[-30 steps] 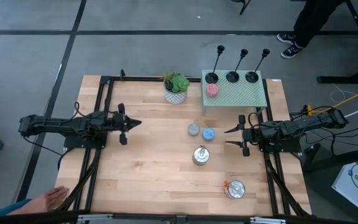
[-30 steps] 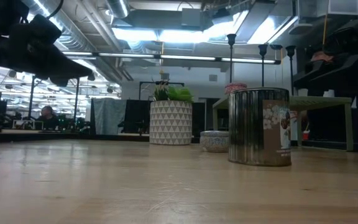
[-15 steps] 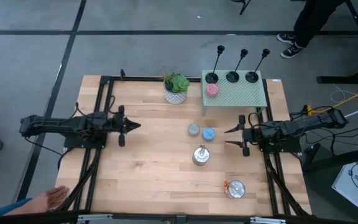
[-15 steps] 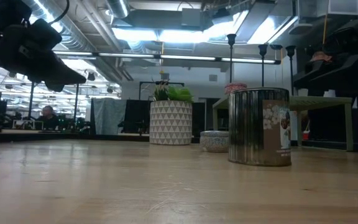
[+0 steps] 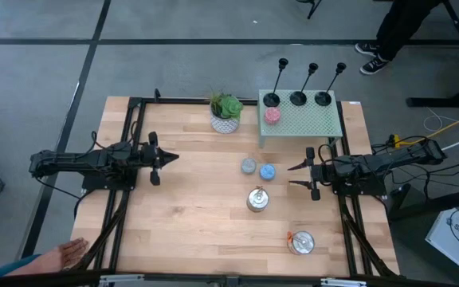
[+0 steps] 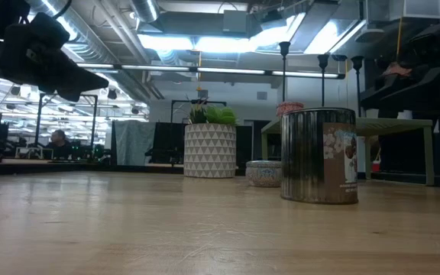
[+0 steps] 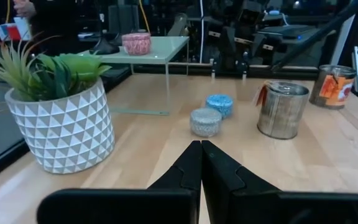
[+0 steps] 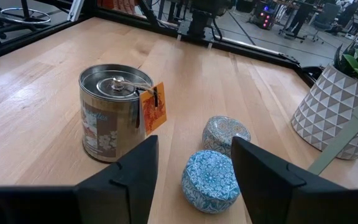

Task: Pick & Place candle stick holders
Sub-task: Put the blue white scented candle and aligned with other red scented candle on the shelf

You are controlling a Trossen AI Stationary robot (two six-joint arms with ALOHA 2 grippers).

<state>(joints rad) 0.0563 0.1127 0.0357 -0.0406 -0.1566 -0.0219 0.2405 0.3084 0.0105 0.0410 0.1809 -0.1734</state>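
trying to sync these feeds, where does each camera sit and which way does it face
High: overhead, straight down on the table; both arms show, left gripper shut, right gripper open.
Low: table height, level toward the planter; the left arm shows top left.
Left wrist: past its fingers to the two candles.
Right wrist: past its fingers to the candles, with the silver tin on the left, seen in all four.

- Three holders [image 5: 297, 97] stand in a row on the stand [image 5: 301, 121], at its far edge.
- Plant [image 5: 226, 112] sits left of the stand.
- Two candles [image 5: 258, 168] lie before the stand.
- Tin [image 5: 256, 199] sits nearer, another tin [image 5: 300, 242] nearest.
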